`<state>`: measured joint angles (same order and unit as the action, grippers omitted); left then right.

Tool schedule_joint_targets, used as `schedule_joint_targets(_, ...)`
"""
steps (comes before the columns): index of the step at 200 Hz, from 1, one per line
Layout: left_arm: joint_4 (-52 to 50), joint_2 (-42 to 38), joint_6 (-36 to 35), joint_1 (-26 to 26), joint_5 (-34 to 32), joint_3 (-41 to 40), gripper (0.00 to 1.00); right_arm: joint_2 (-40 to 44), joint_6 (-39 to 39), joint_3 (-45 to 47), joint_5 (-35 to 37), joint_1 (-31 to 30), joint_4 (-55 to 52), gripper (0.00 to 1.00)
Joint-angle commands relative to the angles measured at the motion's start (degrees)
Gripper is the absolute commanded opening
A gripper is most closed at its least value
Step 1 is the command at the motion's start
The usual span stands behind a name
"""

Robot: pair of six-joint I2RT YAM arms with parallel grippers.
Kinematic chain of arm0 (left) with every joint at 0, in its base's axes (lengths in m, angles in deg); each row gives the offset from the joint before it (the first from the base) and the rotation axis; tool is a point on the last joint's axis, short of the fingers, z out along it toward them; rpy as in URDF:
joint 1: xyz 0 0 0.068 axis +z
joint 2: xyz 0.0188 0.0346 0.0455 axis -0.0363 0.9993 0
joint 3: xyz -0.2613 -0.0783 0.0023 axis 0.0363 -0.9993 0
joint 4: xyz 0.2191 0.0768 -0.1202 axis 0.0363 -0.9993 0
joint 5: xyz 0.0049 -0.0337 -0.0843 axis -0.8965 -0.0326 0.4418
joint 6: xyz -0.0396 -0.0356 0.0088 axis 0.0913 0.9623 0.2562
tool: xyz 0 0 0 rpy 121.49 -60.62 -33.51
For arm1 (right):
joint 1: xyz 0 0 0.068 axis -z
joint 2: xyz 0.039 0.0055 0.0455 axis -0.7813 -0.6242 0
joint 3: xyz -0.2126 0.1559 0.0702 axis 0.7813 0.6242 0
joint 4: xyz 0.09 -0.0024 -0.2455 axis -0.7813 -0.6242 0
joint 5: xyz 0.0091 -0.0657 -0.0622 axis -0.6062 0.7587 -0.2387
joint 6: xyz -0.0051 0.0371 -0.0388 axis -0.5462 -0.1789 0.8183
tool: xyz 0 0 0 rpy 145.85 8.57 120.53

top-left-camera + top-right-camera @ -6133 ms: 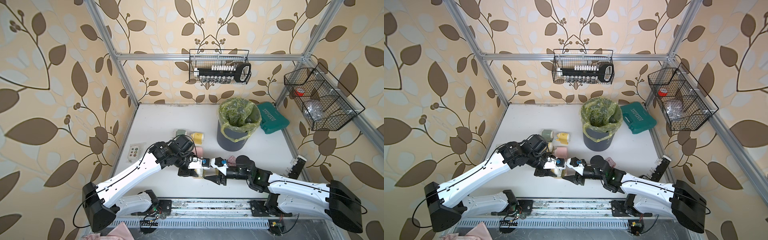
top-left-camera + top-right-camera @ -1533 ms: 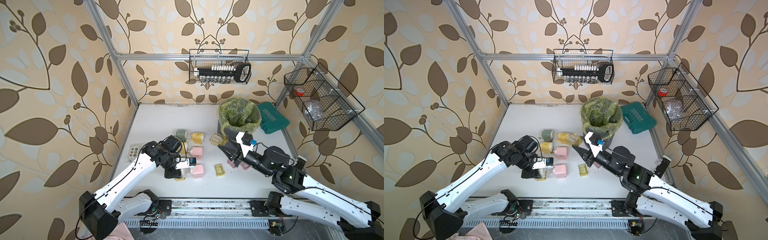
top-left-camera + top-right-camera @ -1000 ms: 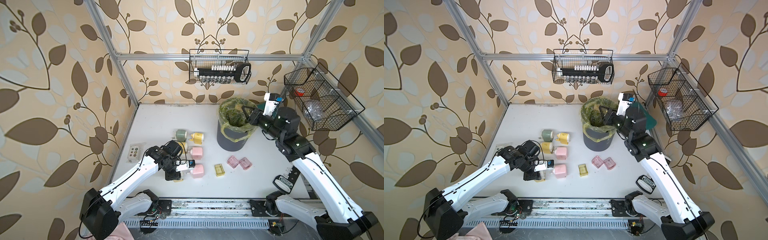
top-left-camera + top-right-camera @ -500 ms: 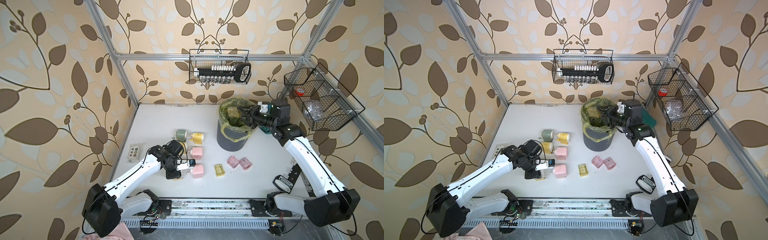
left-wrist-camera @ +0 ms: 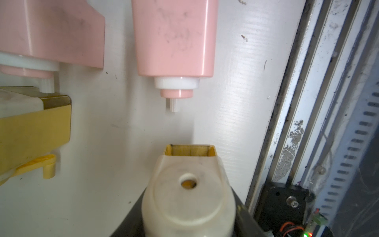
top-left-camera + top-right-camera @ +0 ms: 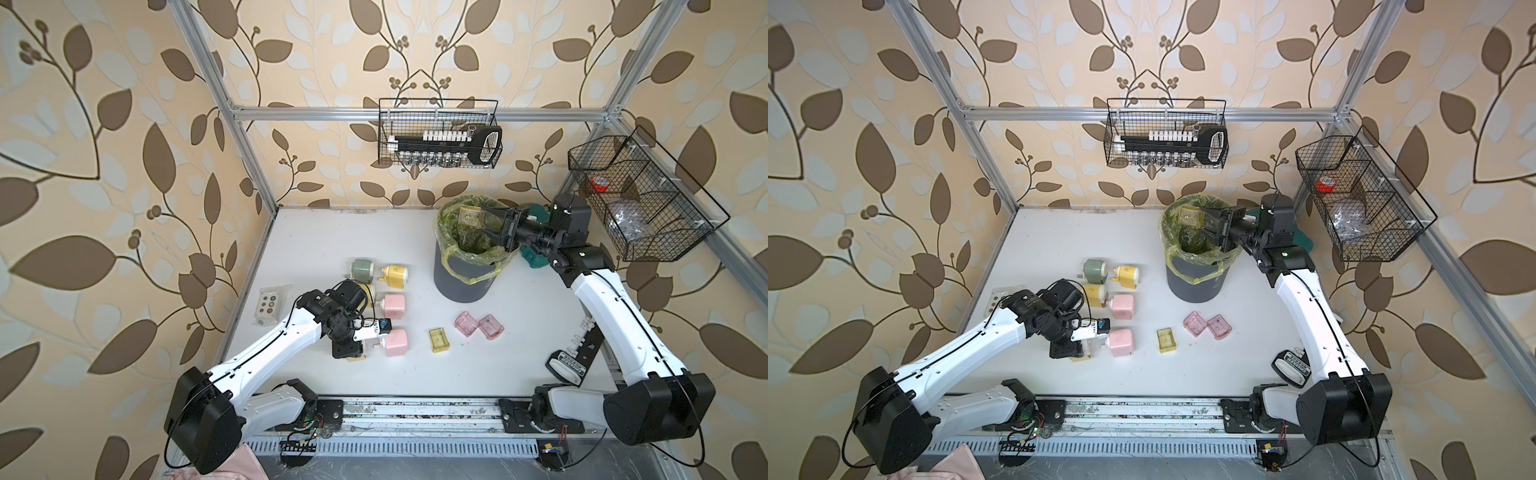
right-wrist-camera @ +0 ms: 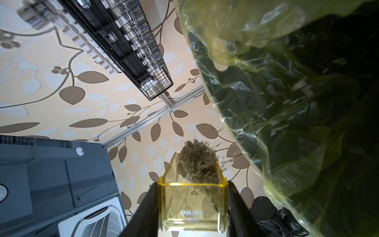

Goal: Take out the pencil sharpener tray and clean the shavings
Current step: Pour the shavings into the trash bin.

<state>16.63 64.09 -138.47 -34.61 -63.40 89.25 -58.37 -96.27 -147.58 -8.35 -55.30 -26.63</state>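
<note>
There are six pencil sharpeners (image 6: 395, 341): one green sharpener (image 6: 362, 270), two pink sharpeners (image 6: 395, 305), three yellow sharpeners (image 6: 397, 276). Four trays (image 6: 469, 216): two pink trays (image 6: 466, 324), two yellow trays (image 6: 439, 340). One bin (image 6: 461, 286), two wire baskets (image 6: 436, 100), one green case (image 6: 534, 258), one button box (image 6: 268, 306), one clump of shavings (image 7: 196, 162).

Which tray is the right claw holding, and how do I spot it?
Find the grey bin with a yellow-green bag. Over its mouth the right claw holds a clear yellow tray. Unlike the second yellow tray and two pink trays on the table, it is aloft, holding brown shavings.
</note>
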Motion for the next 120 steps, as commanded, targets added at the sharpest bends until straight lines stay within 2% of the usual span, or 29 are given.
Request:
schedule_joint_targets(1,-1.26,-0.44,-0.96,0.55,1.24,2.31,0.00,0.11,-4.30,-0.06,-2.11,0.54,1.71,0.00)
schedule_joint_targets(30,-1.53,0.16,-0.25,0.54,2.89,2.92,0.00,1.49,-6.57,1.74,-2.51,0.65,5.06,0.00)
schedule_joint_targets(56,-2.03,1.81,-0.08,0.45,3.21,4.06,0.00,0.51,-11.91,4.70,-5.99,1.12,11.40,0.00)
schedule_joint_targets(77,-2.05,1.85,-0.19,0.28,2.90,4.35,0.00,2.23,-5.50,2.80,-3.80,1.75,4.05,0.00)
schedule_joint_targets(96,-2.31,2.12,-0.26,0.30,2.74,4.76,0.00,3.85,-7.16,4.38,-5.26,1.26,7.48,0.00)
schedule_joint_targets(110,-2.15,2.02,-0.24,0.28,2.96,4.69,0.00,4.16,-0.65,2.38,-2.96,1.73,2.15,0.00)
schedule_joint_targets(120,-2.20,2.43,-0.26,0.28,2.88,4.95,0.00,2.99,0.73,2.70,-5.14,2.45,-0.84,0.00)
